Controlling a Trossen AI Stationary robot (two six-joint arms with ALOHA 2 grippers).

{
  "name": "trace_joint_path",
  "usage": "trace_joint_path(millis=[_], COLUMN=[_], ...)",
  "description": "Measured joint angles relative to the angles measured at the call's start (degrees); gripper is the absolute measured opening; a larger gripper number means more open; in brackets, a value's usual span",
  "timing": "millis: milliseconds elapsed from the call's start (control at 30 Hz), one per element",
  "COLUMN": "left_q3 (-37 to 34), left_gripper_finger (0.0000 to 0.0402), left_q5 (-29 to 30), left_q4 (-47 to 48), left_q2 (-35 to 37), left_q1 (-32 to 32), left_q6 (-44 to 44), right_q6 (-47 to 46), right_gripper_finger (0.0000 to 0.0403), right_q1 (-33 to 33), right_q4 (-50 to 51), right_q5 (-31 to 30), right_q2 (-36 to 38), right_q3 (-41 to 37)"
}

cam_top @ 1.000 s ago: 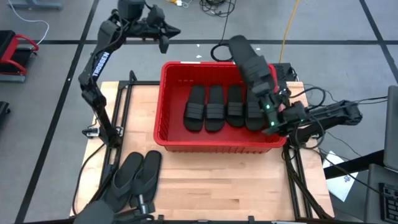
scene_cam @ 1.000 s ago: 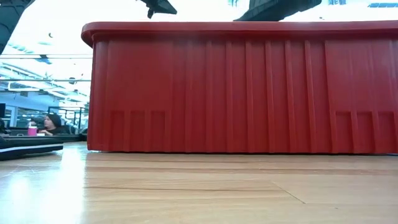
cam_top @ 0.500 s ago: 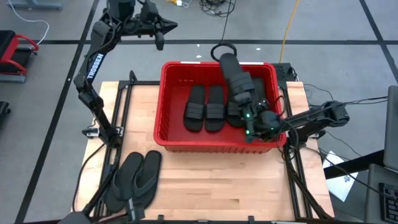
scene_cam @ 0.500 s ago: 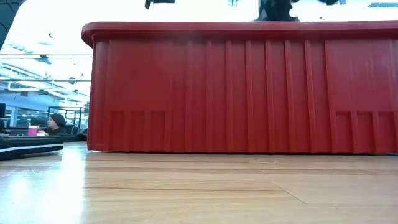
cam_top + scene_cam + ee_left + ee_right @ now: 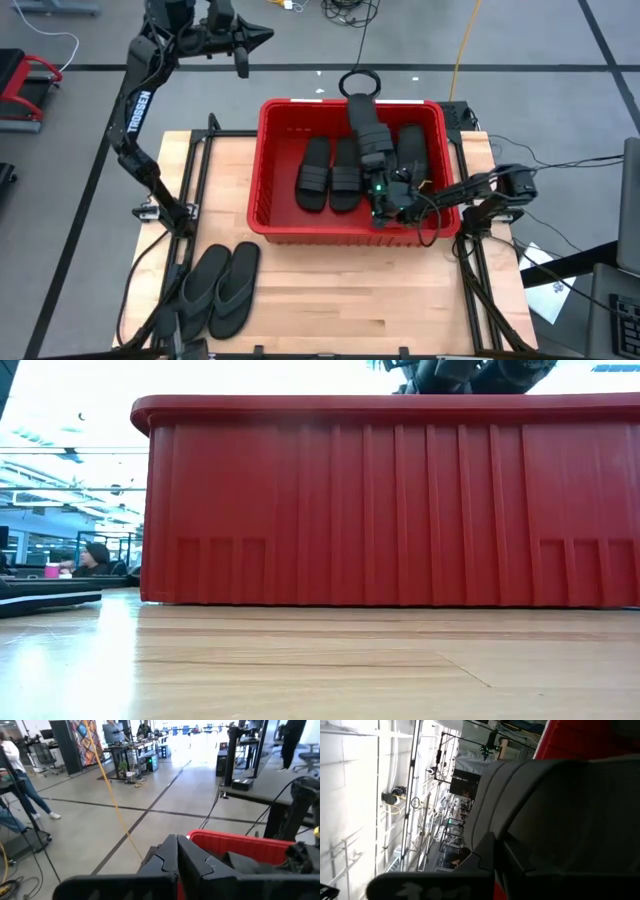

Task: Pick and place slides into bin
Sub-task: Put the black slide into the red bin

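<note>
The right gripper (image 5: 378, 178), jaws pinching a slide (image 5: 366, 125), has swung it from above the bin's far right corner lower over the bin (image 5: 262, 160), above four slides already lying there; release is not yet near; the left gripper (image 5: 243, 65), jaws pressed together and empty, has drawn back beyond the table's far edge; two thong slides (image 5: 218, 285) wait at the near left corner.

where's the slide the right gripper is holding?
High view: held slide angles above the red bin, right of centre, over the slides there, pinched by the right gripper.
</note>
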State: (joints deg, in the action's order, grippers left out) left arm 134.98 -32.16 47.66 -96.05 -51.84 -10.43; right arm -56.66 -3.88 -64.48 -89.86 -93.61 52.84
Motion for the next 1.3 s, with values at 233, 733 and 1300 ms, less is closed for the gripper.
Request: trace_joint_path(millis=[233, 733, 1300], left_q3=[0.0, 0.0, -3.94], left_gripper_finger=[0.0009, 0.0009, 0.0021], left_q5=[-1.86, -2.42, -23.08], left_q4=[-1.22, -1.19, 1.88], left_q2=[0.37, 0.33, 0.29], left_q1=[-1.57, -1.54, 1.28], left_q6=[1.84, 2.04, 1.79], right_q6=[5.44, 45.67, 56.24], right_gripper_finger=[0.0, 0.0, 0.0], right_q1=[-2.22, -11.47, -16.06], right_q4=[-0.74, -3.96, -3.8], right_q5=[-0.08, -0.2, -0.19], right_q2=[1.79, 16.74, 19.58], right_q3=[0.0, 3.8, 2.6])
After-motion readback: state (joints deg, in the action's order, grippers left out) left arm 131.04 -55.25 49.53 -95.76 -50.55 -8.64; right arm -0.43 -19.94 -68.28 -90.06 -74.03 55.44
